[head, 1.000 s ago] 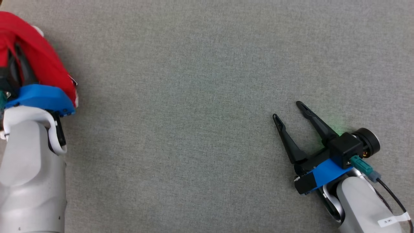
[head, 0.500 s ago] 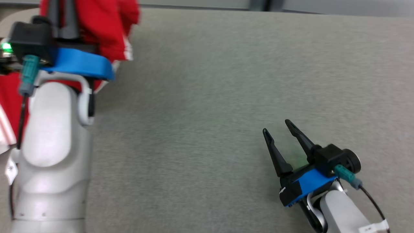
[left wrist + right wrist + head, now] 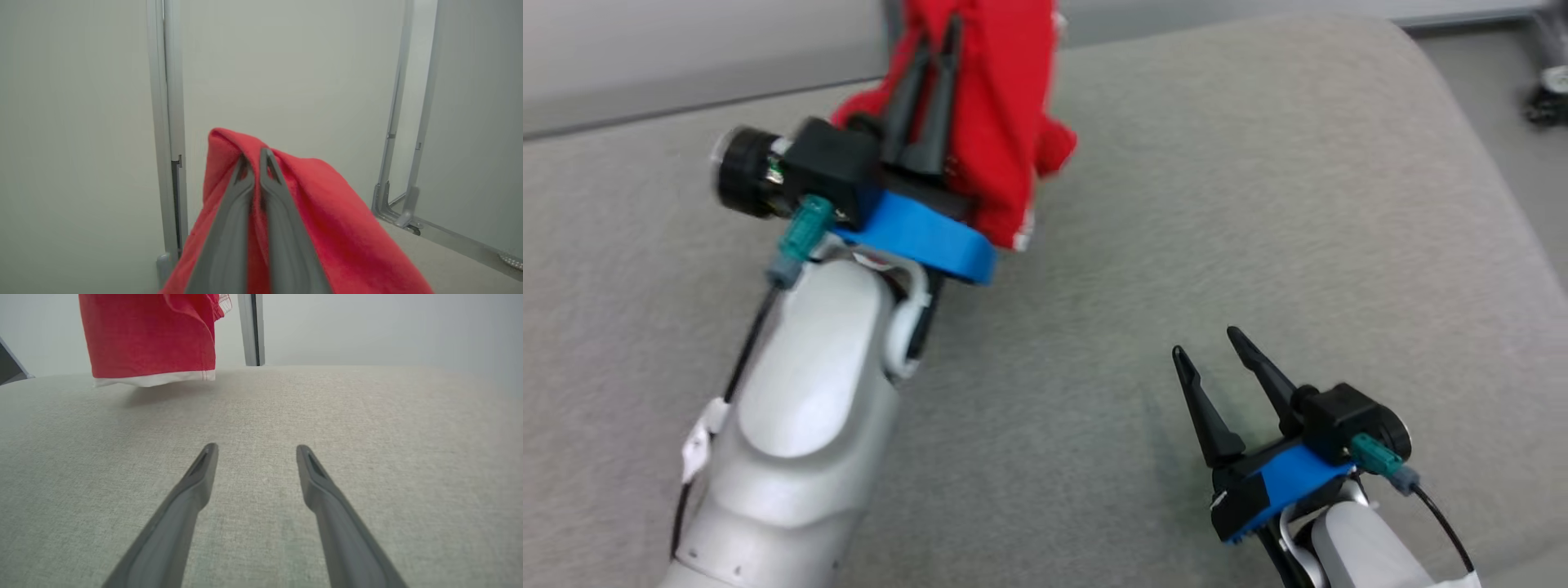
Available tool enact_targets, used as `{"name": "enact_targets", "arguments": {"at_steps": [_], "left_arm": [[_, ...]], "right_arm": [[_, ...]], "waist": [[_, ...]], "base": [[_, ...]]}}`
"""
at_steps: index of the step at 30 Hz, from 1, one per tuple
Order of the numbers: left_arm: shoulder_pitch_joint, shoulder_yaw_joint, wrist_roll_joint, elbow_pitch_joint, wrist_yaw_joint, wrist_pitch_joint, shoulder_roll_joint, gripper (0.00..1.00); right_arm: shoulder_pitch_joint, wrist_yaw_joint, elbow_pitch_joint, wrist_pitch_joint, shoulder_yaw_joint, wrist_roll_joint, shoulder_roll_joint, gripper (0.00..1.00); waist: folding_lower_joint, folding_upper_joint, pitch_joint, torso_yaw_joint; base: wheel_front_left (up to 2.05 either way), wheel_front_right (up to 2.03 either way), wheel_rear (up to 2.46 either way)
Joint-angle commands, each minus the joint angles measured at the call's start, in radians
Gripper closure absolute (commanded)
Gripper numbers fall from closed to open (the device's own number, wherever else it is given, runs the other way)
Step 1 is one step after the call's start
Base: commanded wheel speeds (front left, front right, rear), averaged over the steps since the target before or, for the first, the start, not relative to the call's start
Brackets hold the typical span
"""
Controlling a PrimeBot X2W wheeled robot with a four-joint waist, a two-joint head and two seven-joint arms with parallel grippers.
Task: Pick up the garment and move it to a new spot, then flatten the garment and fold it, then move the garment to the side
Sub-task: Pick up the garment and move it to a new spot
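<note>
left arm (image 3: 800, 392) comes in from the lower left of the head view: pale forearm, blue bracket at the wrist. left pincer (image 3: 938, 37) is pressed together and pinching the garment (image 3: 1005, 122), red with a white hem. in the left wrist view the cloth is folded over the tips and drapes down around both fingers (image 3: 229, 228). the garment hangs bunched from that pincer over the far left part of the grey table (image 3: 1258, 204). the right wrist view puts the hem just above the table with a shadow under it. i can't tell for sure if any edge touches. behind it there's a pale wall (image 3: 286, 61) and an upright metal post (image 3: 167, 102). right pincer (image 3: 1205, 343) sits low at the right, well apart from the garment. it's spread wide, with table fabric showing between the fingers and the tips pointing toward the far edge. it's close over the table, contact unclear. the table's rounded corner is at the far right, with floor (image 3: 1486, 82) beyond it.
</note>
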Motion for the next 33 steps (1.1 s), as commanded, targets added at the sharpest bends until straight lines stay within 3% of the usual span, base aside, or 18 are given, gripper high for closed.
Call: {"name": "enact_targets", "arguments": {"at_steps": [1, 5, 10, 18, 20, 21, 33], "left_arm": [[0.014, -0.054, -0.053, -0.022, 0.014, -0.003, -0.003, 1.00], [0.030, -0.167, -0.162, -0.070, 0.065, -0.003, -0.001, 1.00], [0.096, -0.256, -0.235, -0.071, 0.099, -0.003, 0.001, 1.00], [0.248, -0.208, -0.214, 0.103, 0.079, -0.003, 0.009, 1.00], [0.290, -0.165, -0.204, 0.127, 0.083, -0.003, 0.025, 0.56], [0.310, -0.141, -0.194, 0.133, 0.088, -0.003, 0.031, 0.00], [0.609, 0.188, -0.071, -0.023, 0.192, -0.003, 0.020, 0.00]], "right_arm": [[0.014, 0.000, 0.003, -0.001, 0.000, 0.008, 0.006, 0.00], [0.023, 0.000, 0.007, -0.001, -0.009, 0.009, 0.012, 0.00], [0.042, 0.000, 0.006, -0.001, -0.035, -0.004, 0.015, 0.00], [0.050, 0.000, 0.008, -0.001, -0.056, -0.019, 0.011, 0.00], [0.052, 0.000, 0.006, -0.001, -0.057, -0.021, 0.009, 0.00], [0.054, 0.000, 0.006, -0.001, -0.058, -0.022, 0.009, 0.00], [0.109, 0.000, -0.009, -0.001, -0.094, -0.039, 0.006, 0.00]], "waist": [[0.0000, -0.0001, -0.047, -0.070], [0.0000, -0.0001, -0.056, -0.107], [0.0000, -0.0001, -0.070, -0.089], [0.0000, -0.0001, -0.087, 0.003], [0.0000, -0.0001, -0.097, 0.023], [0.0000, -0.0001, -0.102, 0.031], [0.0000, -0.0001, -0.212, 0.100]], "base": [[0.00, 0.00, 0.00], [0.00, 0.00, 0.00], [0.00, 0.00, 0.00], [0.00, 0.00, 0.00], [0.00, 0.00, 0.00], [0.00, 0.00, 0.00], [0.00, 0.00, 0.00]]}}
